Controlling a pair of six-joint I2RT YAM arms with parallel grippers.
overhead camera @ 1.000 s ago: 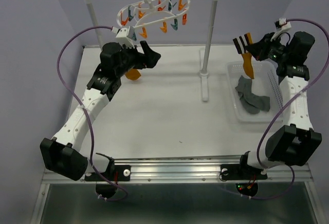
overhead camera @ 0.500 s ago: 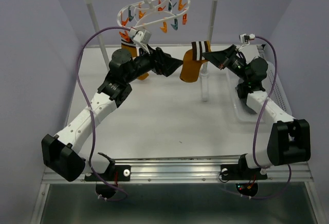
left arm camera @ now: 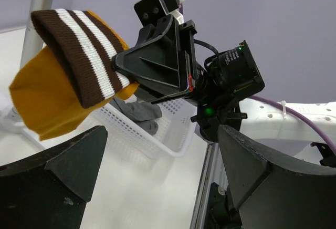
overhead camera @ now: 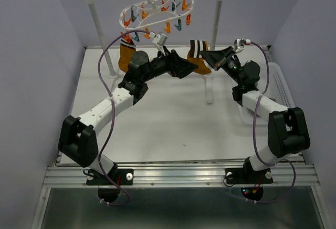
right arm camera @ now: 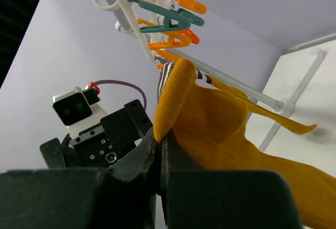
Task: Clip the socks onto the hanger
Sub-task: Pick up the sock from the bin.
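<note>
Mustard-orange fabric sock (left arm camera: 52, 96), brown-striped cuff, is pinched in the right hand (overhead camera: 206, 55) — the open left hand (overhead camera: 188, 67) should close squarely on it.

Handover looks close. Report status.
Right gripper shut on striped sock. Left gripper open, facing it. Another orange sock hanging at hanger. Only the held sock between grippers.

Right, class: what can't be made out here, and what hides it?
Top view: part of the striped sock, behind the jaws of the left arm.
Top view: what holds up the other orange sock; too small.
Left wrist view: part of the grey socks, behind the jaws of the right arm.
Right wrist view: the hanger, cut by the top edge.
</note>
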